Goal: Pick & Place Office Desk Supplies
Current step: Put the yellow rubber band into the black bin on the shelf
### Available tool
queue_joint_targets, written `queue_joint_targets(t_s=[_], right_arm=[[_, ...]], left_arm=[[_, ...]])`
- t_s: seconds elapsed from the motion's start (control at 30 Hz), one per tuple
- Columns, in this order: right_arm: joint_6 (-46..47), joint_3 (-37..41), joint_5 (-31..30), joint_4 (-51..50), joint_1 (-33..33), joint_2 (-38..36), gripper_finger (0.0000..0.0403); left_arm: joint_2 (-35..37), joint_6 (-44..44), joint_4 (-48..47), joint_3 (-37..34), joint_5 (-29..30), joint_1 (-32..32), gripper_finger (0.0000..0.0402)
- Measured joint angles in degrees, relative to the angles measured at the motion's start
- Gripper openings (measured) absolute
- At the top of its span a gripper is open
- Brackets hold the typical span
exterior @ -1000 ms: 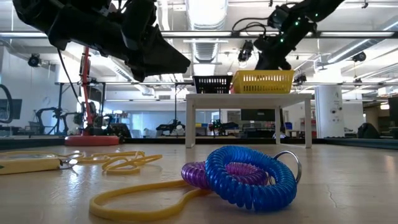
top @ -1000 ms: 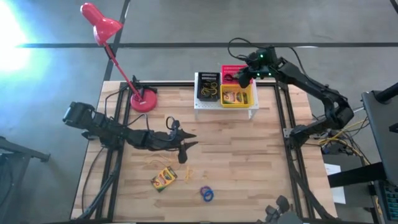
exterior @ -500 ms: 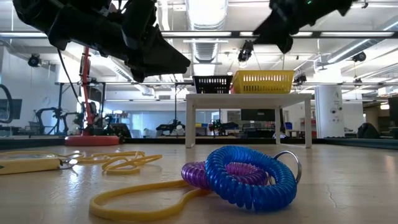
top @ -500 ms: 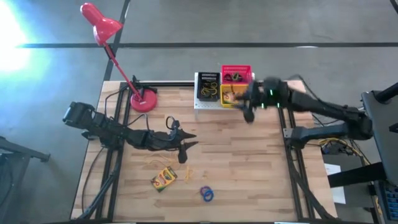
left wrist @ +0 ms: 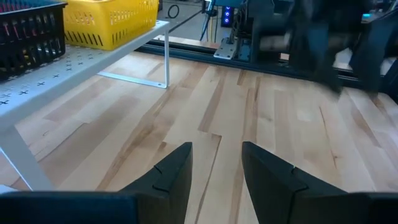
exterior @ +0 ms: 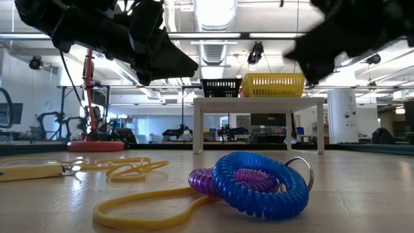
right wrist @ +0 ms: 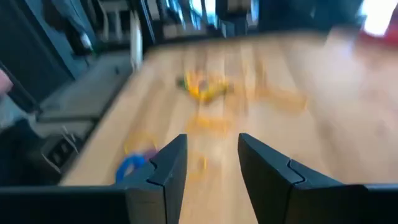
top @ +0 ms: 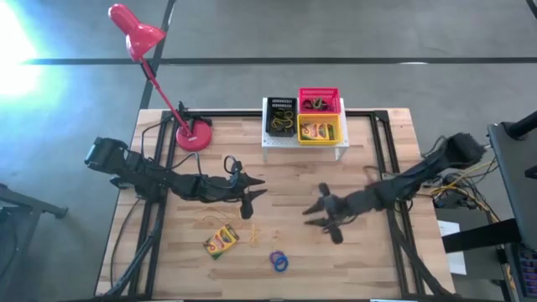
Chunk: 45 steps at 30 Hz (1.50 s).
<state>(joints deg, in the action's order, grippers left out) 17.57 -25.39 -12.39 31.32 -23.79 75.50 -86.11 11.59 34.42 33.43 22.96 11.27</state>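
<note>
A yellow-and-green crayon box (top: 221,241) lies flat near the table's front, with thin yellow rubber bands (top: 211,220) beside it. A blue coil ring (top: 278,262) rests against a purple one (exterior: 206,180) on the wood. My left gripper (top: 258,189) hovers open above mid-table with only bare wood between its fingers (left wrist: 216,168). My right gripper (top: 309,214) hovers open to its right, pointing toward the table's left. Nothing sits between its fingers (right wrist: 212,165). Its blurred wrist view looks over the blue ring (right wrist: 132,165) and the crayon box (right wrist: 205,87).
A white perforated stand (top: 289,141) at the far edge carries a black basket (top: 281,117), a red basket (top: 320,101) and a yellow basket (top: 320,130) with a crayon box inside. A red desk lamp stands on its base (top: 194,134) at the far left.
My right gripper has swung from above the baskets at the far edge down and toward the near edge. It now hovers over mid-table, pointing toward the table's left instead of down. The supplies on the table have not moved.
</note>
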Motion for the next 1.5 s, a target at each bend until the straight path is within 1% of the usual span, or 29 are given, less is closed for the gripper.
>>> queue_joint_targets(t_s=[0.1,0.2,0.27,0.37,0.43,0.5,0.57,0.67,0.8,0.93,1.07,1.17,1.23,1.3,1.37,1.5], right_arm=[[1.86,-2.36,0.39,-1.54,-0.21,7.77,0.0137],[-1.84,-5.88,1.54,-1.53,0.68,15.16,0.0136],[-5.78,-9.05,5.10,-1.58,2.04,19.55,0.0132],[-11.27,-15.13,14.60,-1.46,5.28,25.07,0.0126],[-15.75,-19.27,22.06,-1.56,7.82,28.23,0.0122],[-20.57,-23.28,27.09,-4.02,10.02,30.92,0.0118],[-25.18,-27.31,30.01,-7.72,11.93,33.33,0.0115],[-31.62,-33.23,33.28,-12.81,14.25,37.01,0.0114],[-37.54,-41.23,39.79,-19.24,16.37,42.36,0.0129],[-41.97,-49.32,45.01,-26.16,17.59,47.84,0.0162],[-47.19,-56.82,46.05,-34.61,18.34,52.86,0.0194],[-49.17,-61.67,47.13,-41.34,18.56,55.20,0.0197],[-49.35,-64.06,47.13,-45.52,18.56,55.94,0.0183],[-49.50,-65.63,46.94,-47.72,18.56,56.49,0.0157],[-48.67,-66.20,45.69,-49.35,18.59,56.22,0.0121],[-46.67,-65.31,38.57,-53.53,18.16,53.18,0.0035]], left_arm=[[0.00,-0.23,-0.36,0.00,0.00,0.00,0.0145],[-0.04,-0.22,-0.57,0.00,0.00,-0.09,0.0145],[-0.04,-0.21,-0.58,0.00,0.00,-0.11,0.0145],[-0.04,-0.24,-1.63,0.00,0.00,-0.11,0.0145],[0.64,-1.49,-5.95,0.02,-0.02,-0.11,0.0145],[2.51,-1.08,-11.18,-0.02,-0.01,-0.11,0.0145],[5.34,1.29,-17.28,0.00,0.13,-0.13,0.0145],[9.54,5.03,-27.25,-0.01,2.24,-0.13,0.0145],[13.64,8.83,-35.96,-0.02,5.11,-0.17,0.0145],[14.64,9.40,-35.92,-1.09,7.04,-0.17,0.0145],[14.16,10.11,-31.57,-3.72,7.06,-0.17,0.0145],[14.25,12.01,-27.11,-6.42,7.08,-0.17,0.0145],[14.23,12.82,-24.57,-8.07,7.08,-0.17,0.0145],[14.23,13.05,-22.45,-9.45,7.08,-0.17,0.0145],[14.23,13.53,-21.21,-10.21,7.08,-0.17,0.0145],[14.25,14.29,-20.36,-10.36,7.07,-0.12,0.0145]])
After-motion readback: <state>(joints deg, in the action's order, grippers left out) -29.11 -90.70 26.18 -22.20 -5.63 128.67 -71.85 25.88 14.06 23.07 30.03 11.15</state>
